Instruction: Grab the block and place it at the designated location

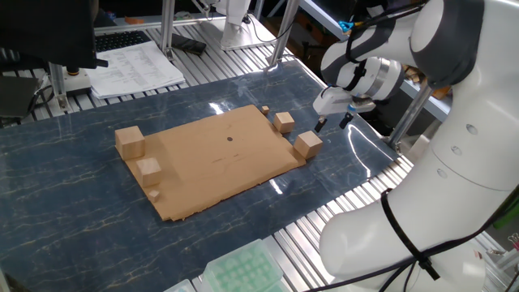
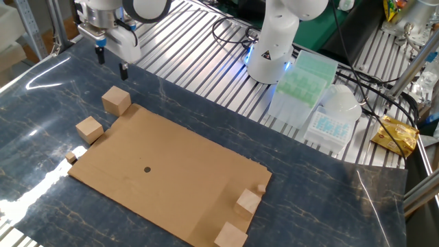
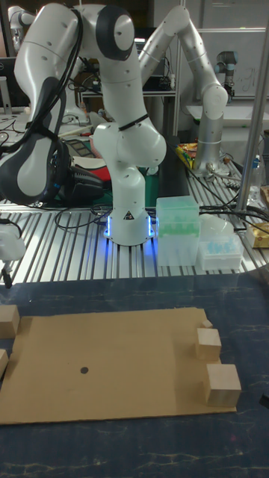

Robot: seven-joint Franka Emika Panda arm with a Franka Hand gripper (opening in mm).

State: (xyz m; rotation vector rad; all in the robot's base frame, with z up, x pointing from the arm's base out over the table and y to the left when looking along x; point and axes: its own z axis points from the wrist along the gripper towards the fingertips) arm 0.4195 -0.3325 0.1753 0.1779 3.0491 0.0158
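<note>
The block (image 1: 308,143) is a plain wooden cube on the blue tabletop, just off the right edge of the cardboard sheet (image 1: 203,166). In the other fixed view the block (image 2: 116,100) stands at the sheet's upper left corner, and in the tall view the block (image 3: 7,321) is cut by the left edge. My gripper (image 1: 331,123) hangs open and empty above the table, a little beyond the block, fingers pointing down. The gripper (image 2: 112,65) touches nothing. The designated location is a small black dot (image 1: 229,138) near the sheet's middle, also visible as the dot (image 2: 147,169) and the dot (image 3: 84,369).
A smaller cube (image 1: 283,122) and a tiny chip (image 1: 265,109) lie near the block. At the sheet's other end stand a large cube (image 1: 130,141), a smaller cube (image 1: 148,168) and a chip (image 1: 153,195). Green tip racks (image 2: 302,75) sit by the robot base.
</note>
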